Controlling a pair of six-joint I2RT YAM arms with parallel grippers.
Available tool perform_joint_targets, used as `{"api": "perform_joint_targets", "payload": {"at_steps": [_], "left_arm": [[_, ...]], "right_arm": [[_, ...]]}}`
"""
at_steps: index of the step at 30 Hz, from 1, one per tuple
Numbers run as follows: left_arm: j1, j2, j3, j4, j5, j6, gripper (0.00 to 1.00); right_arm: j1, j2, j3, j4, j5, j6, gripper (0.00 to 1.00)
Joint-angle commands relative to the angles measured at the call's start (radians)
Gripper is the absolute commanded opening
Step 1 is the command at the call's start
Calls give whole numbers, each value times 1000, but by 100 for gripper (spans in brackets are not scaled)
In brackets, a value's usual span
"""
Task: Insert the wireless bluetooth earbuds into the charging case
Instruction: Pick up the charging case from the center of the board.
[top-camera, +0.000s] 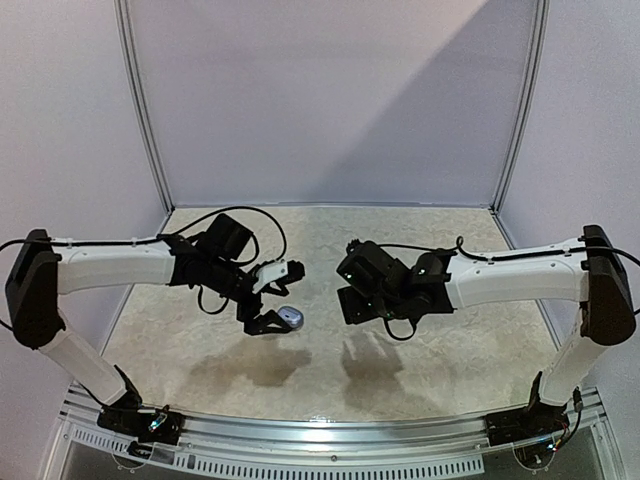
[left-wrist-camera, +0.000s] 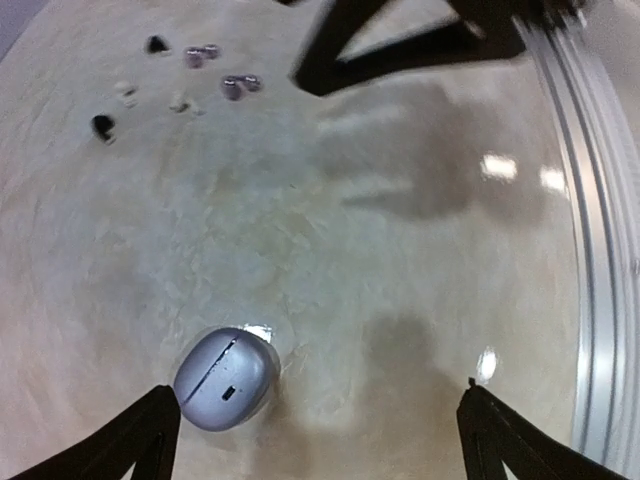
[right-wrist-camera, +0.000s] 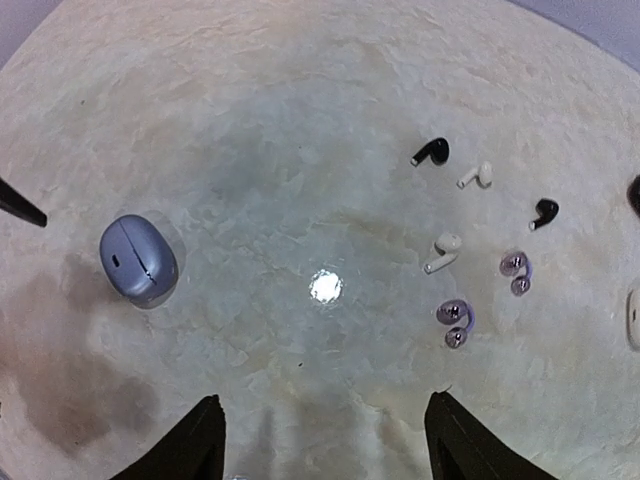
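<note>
A robotics lab test cell is indicated, not a home or shop. A booth is formed by plain pale panel walls (top-camera: 330, 100) framed w/ aluminium posts (top-camera: 143, 110). Two white & black robot arms, left arm (top-camera: 110, 265) & right arm (top-camera: 510, 278), are bolted to a slotted metal rail (top-camera: 330, 432) at the near edge of a marble-patterned tabletop (top-camera: 320, 225). Black cables (top-camera: 240, 208) are run along the arms.

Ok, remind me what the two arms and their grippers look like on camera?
Both match: the left arm and right arm have white tubular links with black joint housings and black wrists. A thin black cable runs along each. The left gripper and right gripper have dark, pointed, wedge-shaped fingers. No markings are readable.
</note>
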Motion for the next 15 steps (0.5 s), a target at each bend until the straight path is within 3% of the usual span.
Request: {"api": "perform_joint_targets", "payload": {"at_steps": [1,5,9,15], "left_arm": [[20,133,169,-451,3,711,99],[63,299,317,-623,-84,947,99],[71,454,508,-780,-67,1000,99],[70,515,534,-717,-76,1009,98]], "right_arm": [[-18,-66,-30,15,-45,8,77],[-31,-95,-79,22,-56,22,92],[-44,-120,-122,26,-67,66,96],[-43,-126,-135,19,-87,84,96]]}}
